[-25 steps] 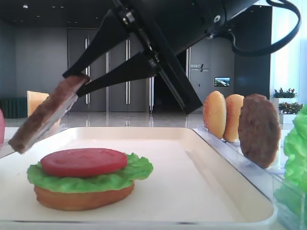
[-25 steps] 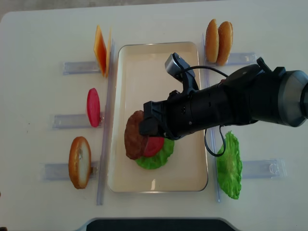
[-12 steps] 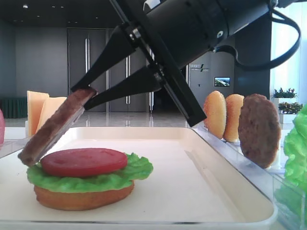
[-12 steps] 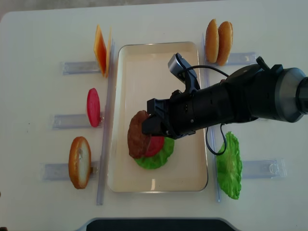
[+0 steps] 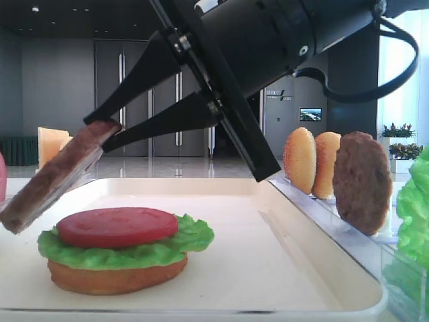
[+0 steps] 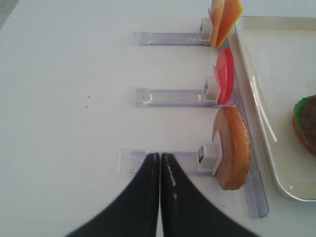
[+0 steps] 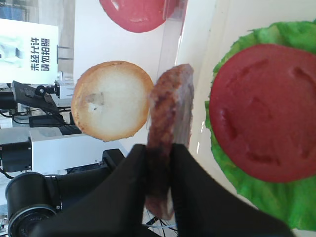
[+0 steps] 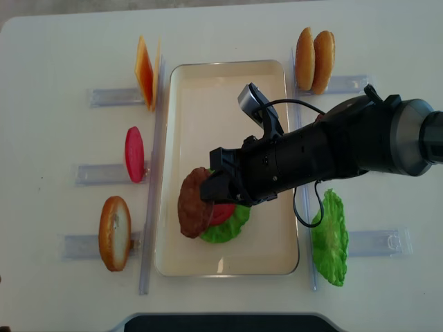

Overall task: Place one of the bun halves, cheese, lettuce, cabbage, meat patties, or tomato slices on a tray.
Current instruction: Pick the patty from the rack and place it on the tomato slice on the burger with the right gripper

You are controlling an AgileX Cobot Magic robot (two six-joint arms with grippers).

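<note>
Two grippers: the right gripper (image 8: 208,197) pinches a patty (image 8: 192,212) by its upper edge; the left gripper (image 6: 159,160) has its fingers pressed together on nothing.
Landmark: the tray (image 8: 228,83), cream-white with a raised rim, lying on the table (image 8: 55,62).
Held patty: tilted, its low end out over the tray's left part, above and just left of the stack, not touching it.
Stack: on the tray's near-left part, a bun half (image 5: 114,276) at the bottom, lettuce (image 5: 127,251) on it, a tomato slice (image 5: 117,226) on top.
Right arm: reaches in from the right of the tray, across its middle.
Left of the tray, far end: cheese (image 8: 144,69) upright in a holder (image 8: 111,97).
Left of the tray, middle: a second tomato slice (image 8: 134,153) on edge.
Left of the tray, near end: a bun (image 8: 115,232) on edge; the left gripper hovers over the table well away from its holder.
Right of the tray, far end: two buns (image 8: 314,59) on edge, side by side.
Right of the tray, near end: a second lettuce leaf (image 8: 329,238).
Right of the tray, low view: a second patty (image 5: 362,182) upright, next to the two buns.
</note>
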